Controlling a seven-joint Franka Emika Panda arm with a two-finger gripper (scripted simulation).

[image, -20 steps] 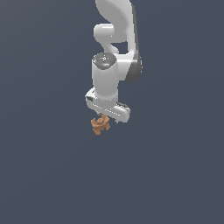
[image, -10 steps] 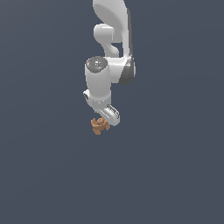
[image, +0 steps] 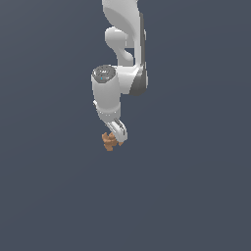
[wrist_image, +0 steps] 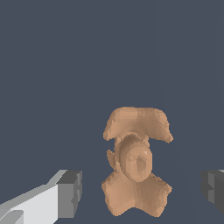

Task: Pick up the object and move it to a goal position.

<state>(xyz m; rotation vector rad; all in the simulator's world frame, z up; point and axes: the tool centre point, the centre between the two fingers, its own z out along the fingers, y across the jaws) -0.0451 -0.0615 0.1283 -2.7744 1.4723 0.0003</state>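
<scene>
While my white arm (image: 120, 73) hangs down over the flat grey ground (image: 196, 196), my gripper (wrist_image: 142, 192) has its jaws spread wide, gaps on both sides of the object (wrist_image: 136, 159). Orange-brown, lumpy figure sits between my fingers (wrist_image: 70, 192), untouched. Its long axis runs crosswise to the finger line, flared lobes at either end.

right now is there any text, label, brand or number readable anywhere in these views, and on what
None: no text, label, brand or number can be read in either view.
The orange-brown object is plain.
The white gripper and its grey fingertips are unmarked.
The grey cap on the arm shows faint specks, too small to read.
</scene>
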